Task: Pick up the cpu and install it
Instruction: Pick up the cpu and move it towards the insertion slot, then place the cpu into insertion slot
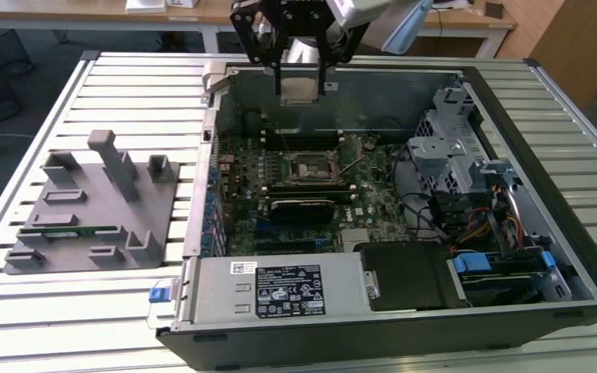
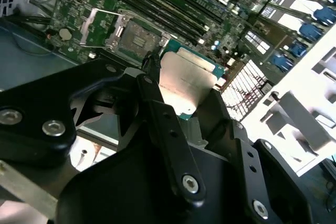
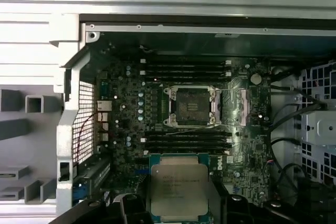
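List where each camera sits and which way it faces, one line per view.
Exterior view: off the arm, raised above the table, looking down into the open computer case; the tool holds the chip above it.
First wrist view: by the wrist, looking straight down on the motherboard socket; tool fingers flank the chip.
Second wrist view: close behind the tool, looking slantwise past its black links at the chip.
Shared: all three show the chip and the open socket.
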`<state>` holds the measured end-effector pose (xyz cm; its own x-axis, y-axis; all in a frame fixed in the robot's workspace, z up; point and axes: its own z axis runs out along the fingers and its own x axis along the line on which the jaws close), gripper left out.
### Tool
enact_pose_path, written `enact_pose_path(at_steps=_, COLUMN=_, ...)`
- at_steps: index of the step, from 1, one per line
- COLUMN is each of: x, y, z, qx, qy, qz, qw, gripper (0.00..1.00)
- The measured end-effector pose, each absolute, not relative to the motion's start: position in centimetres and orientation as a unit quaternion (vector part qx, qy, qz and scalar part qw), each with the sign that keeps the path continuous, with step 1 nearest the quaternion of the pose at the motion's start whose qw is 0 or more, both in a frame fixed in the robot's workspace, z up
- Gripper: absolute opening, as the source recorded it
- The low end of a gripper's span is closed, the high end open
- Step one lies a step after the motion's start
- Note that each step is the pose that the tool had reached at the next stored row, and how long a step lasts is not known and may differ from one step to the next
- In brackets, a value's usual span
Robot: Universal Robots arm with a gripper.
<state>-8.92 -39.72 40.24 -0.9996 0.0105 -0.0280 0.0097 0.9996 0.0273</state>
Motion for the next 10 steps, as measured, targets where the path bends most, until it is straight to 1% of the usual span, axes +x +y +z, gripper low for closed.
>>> enact_pose_path(at_steps=10, x=-7.0, y=-39.6, z=40.2, qx=0.007, qy=1.0, qz=0.013, qw=0.014, gripper=0.53)
